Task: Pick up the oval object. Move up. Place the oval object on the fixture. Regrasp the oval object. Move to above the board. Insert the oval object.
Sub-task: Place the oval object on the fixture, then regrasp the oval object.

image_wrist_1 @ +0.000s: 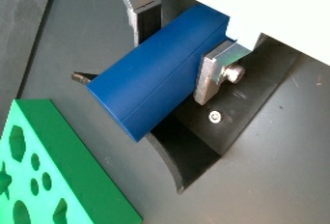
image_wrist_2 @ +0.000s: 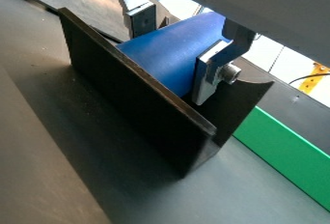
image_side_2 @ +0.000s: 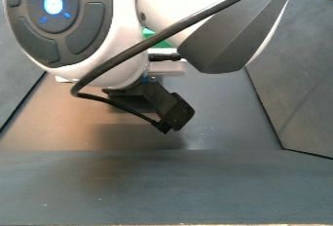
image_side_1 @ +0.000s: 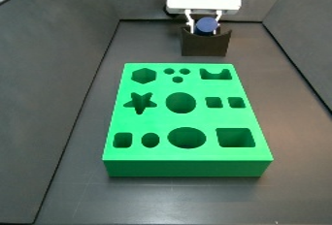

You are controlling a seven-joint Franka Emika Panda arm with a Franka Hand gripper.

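Observation:
The oval object (image_wrist_1: 149,73), a smooth blue peg, lies on its side in the notch of the dark fixture (image_wrist_1: 206,141). My gripper (image_wrist_1: 178,59) stands over the fixture with one silver finger on each side of the peg, shut on it. Both show in the other wrist view too: the gripper (image_wrist_2: 177,52), the peg (image_wrist_2: 161,59) and the fixture (image_wrist_2: 142,112). In a side view the gripper (image_side_1: 204,20) holds the peg (image_side_1: 204,22) over the fixture (image_side_1: 205,45), behind the green board (image_side_1: 188,122).
The board's corner with its holes lies near the fixture (image_wrist_1: 45,170); its edge also shows in a wrist view (image_wrist_2: 290,160). Dark raised walls (image_side_1: 292,64) border the floor. In a side view the white arm (image_side_2: 65,25) fills most of the picture above the fixture (image_side_2: 163,108).

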